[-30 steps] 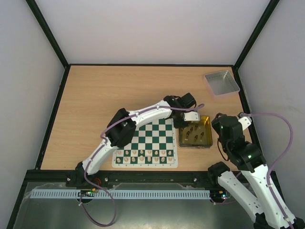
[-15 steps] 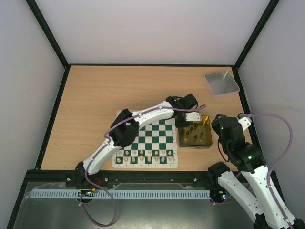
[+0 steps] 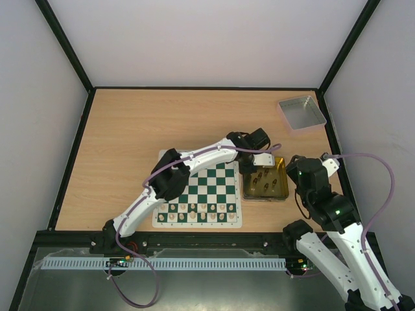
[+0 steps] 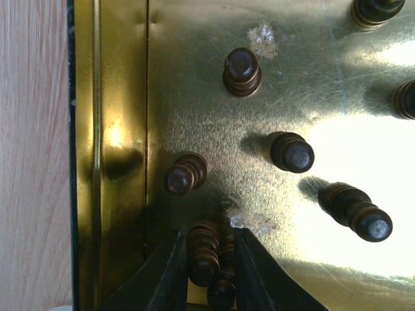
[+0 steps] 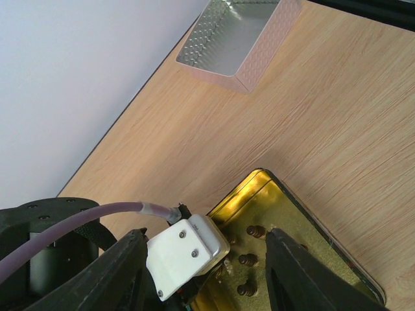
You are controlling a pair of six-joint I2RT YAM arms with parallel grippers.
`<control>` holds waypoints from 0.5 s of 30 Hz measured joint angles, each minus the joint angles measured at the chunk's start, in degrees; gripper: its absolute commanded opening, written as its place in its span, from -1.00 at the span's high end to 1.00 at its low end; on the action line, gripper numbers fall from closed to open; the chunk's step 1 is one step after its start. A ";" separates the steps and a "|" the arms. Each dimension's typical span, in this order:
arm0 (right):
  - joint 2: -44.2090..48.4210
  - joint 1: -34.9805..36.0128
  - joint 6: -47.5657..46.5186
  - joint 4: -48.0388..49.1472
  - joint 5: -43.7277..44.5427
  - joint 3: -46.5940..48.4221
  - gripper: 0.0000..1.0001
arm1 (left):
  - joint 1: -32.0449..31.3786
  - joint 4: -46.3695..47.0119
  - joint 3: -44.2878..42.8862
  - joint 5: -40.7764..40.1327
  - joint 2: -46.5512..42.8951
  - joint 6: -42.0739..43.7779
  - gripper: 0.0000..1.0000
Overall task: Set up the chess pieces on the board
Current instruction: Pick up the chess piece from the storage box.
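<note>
My left gripper (image 4: 209,238) is down inside the gold tin (image 4: 123,129), close by its wall on the board's side. Its two fingers (image 4: 162,282) stand narrow, one on each side of a dark chess piece (image 4: 204,253). They are near enough to touch it, though I cannot tell whether they truly press it. A second piece sits just behind the first, also between the fingers.

In my left wrist view I count eight dark pieces in all: those two, four more spread over the tin floor, and two cut off at the frame's edge. Every one I can see is in the tin, which lies just beside the right edge of the board (image 3: 220,184).

The board lies flat on the table (image 3: 142,123) before my bases, with two rows of pale pieces (image 3: 194,212) along its near side — eight to a row, as far as I can make out.

My right gripper (image 5: 204,236) hangs near the tin with its two fingers wide apart, holding nothing. One grey tray (image 3: 302,111) sits well apart, at the table's far right corner.
</note>
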State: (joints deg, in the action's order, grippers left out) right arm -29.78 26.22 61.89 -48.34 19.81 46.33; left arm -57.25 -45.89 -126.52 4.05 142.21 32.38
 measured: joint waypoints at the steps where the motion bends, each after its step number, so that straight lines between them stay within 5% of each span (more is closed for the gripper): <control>1: 0.00 0.00 0.00 0.02 0.00 0.00 0.02 | -0.02 -0.04 -0.09 -0.02 0.00 0.00 0.55; 15: -0.28 0.00 0.02 0.20 -0.35 0.00 0.02 | -1.20 -0.11 -1.20 -0.04 0.00 -0.02 0.65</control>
State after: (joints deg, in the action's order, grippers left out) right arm -30.06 26.22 61.91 -48.14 19.46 46.33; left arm -58.46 -46.00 -127.72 4.01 142.21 32.36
